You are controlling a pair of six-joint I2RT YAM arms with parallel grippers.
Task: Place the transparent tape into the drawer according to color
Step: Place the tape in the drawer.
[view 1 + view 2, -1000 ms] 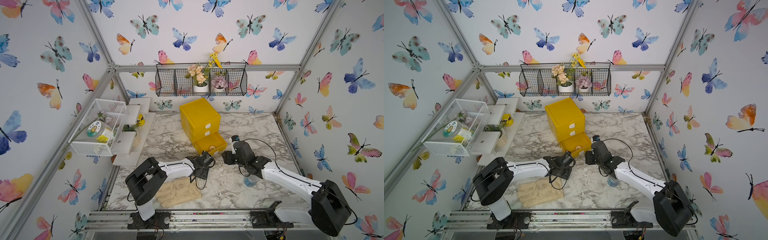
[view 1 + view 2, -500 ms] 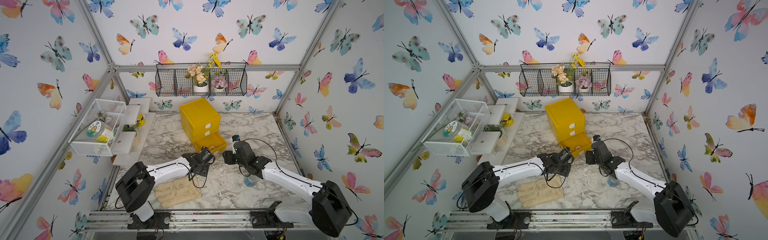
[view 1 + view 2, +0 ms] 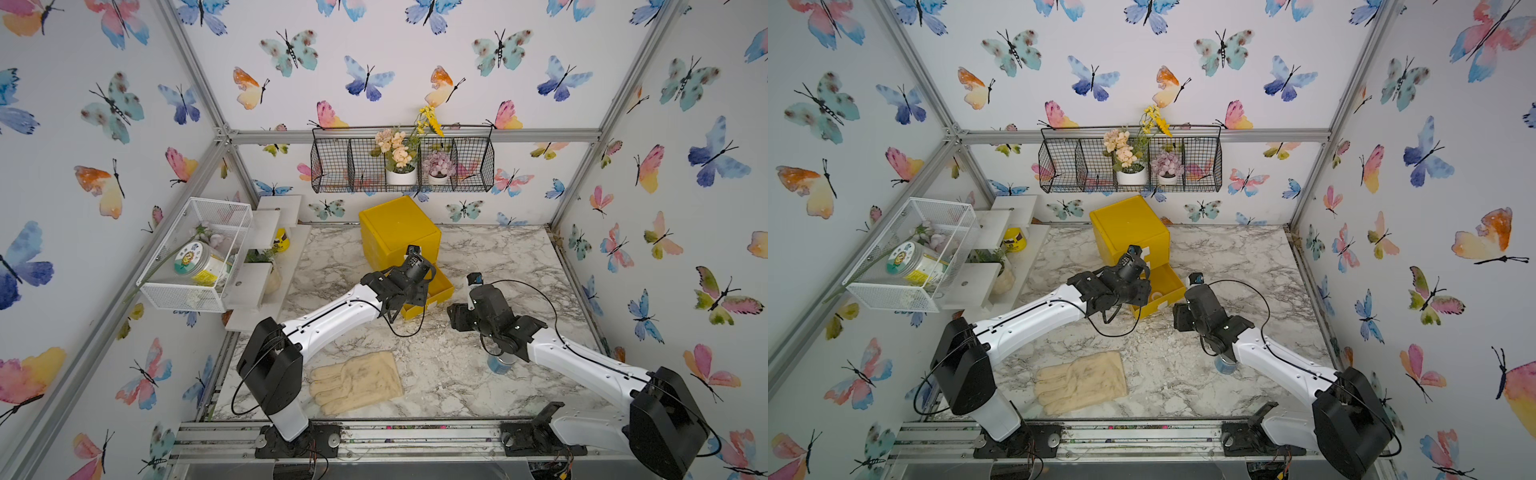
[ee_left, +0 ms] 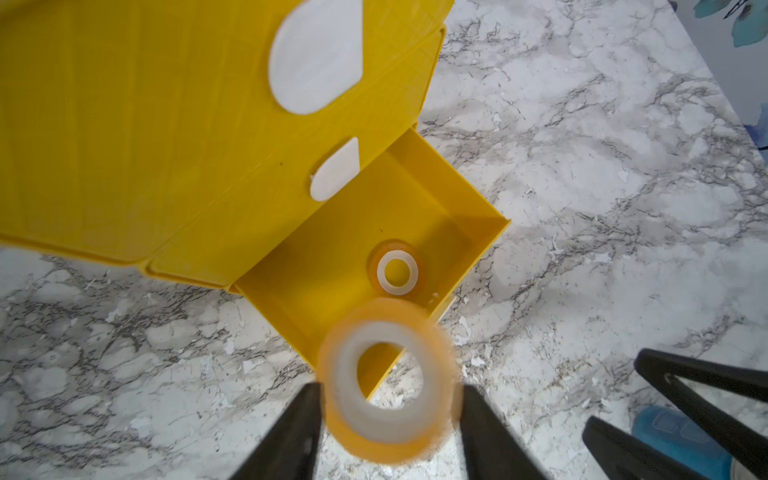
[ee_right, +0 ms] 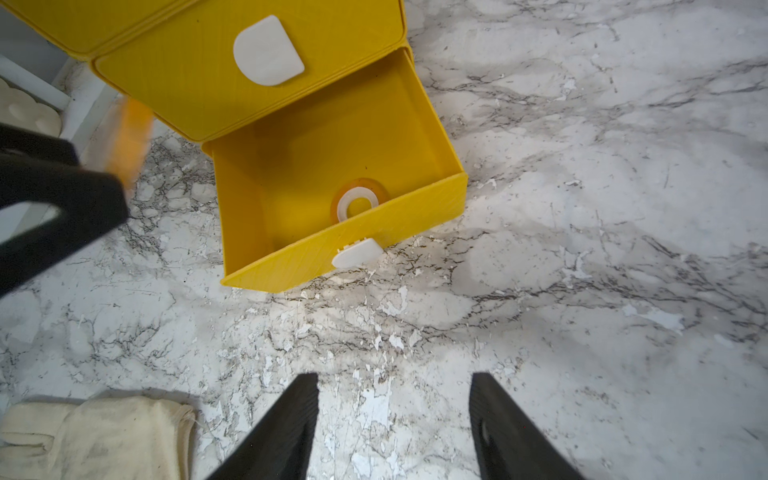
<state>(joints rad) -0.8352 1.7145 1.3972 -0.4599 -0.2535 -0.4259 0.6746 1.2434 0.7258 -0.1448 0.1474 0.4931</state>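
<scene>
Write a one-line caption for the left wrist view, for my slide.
Left gripper holds an orange tape ring by the open drawer, where a second ring lies.

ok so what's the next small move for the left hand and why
Probably ease the left hand a little further over the open drawer, then let go. Its orange tape ring sits above the drawer's rim, partly over the marble tabletop, and a matching orange ring already lies inside.

Bright, even light, faint shadows on the marble tabletop (image 5: pixel 582 208), both top views bowed at the edges, the nearer orange tape ring (image 4: pixel 395 434) blurred.
</scene>
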